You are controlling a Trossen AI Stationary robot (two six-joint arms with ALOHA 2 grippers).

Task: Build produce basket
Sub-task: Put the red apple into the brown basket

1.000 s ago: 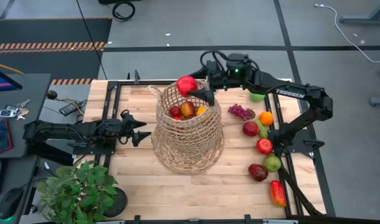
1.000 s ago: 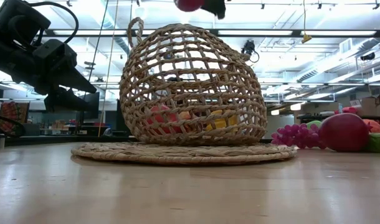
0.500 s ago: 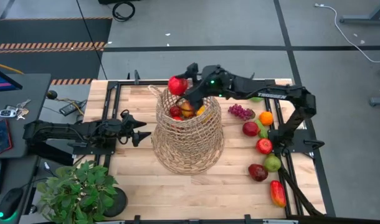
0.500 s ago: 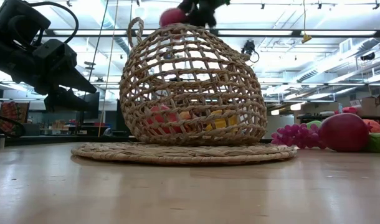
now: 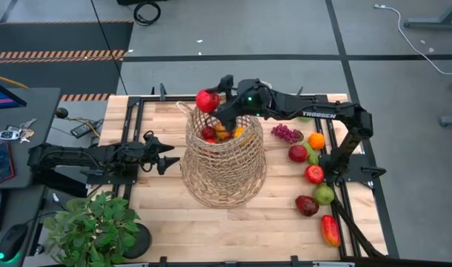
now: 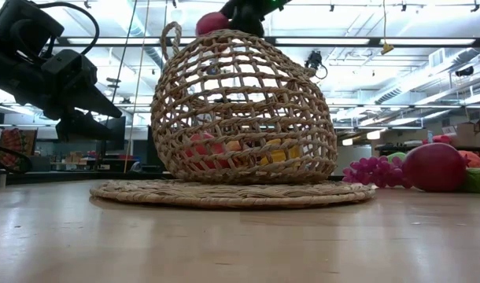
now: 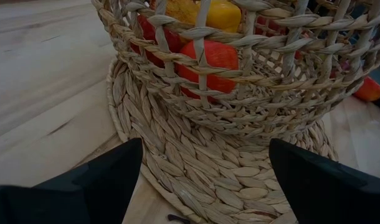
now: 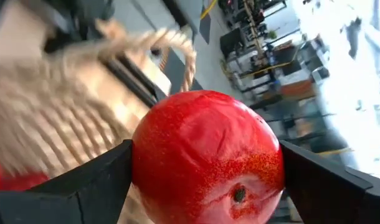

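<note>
The tan wicker basket [image 5: 224, 159] stands upright mid-table on its flat round woven base [image 6: 224, 192]. Several produce pieces [image 5: 222, 132] lie inside it. A red apple [image 5: 207, 101] hangs just above the basket's mouth, by a loop handle [image 6: 171, 35], with my right gripper [image 5: 213, 104] shut on it. My left gripper [image 5: 167, 156] waits open at the basket's left side, its fingers apart over the base's edge [image 7: 177, 168], touching nothing. My right gripper pinches the red apple's two opposite sides [image 8: 146, 168] between its two fingers [image 8: 84, 186]. The fingers come almost level, slanting slightly down, from the table's right. The apple is lifted clear, over the far left part of the basket's rim [image 6: 212, 22].
More produce lies along the table's right side: purple grapes [image 5: 285, 133], an orange [image 5: 316, 140], red apples [image 5: 298, 153], a green apple [image 5: 324, 194], a mango [image 5: 307, 205] and a red pepper [image 5: 330, 230]. A leafy potted plant [image 5: 92, 226] stands at the near left corner.
My right gripper has carried the red apple toward the table's left edge and down, to just above the basket's mouth, rolling its wrist on the way. The apple stays between the fingers. Most of the move came early; lately it has barely shifted.
</note>
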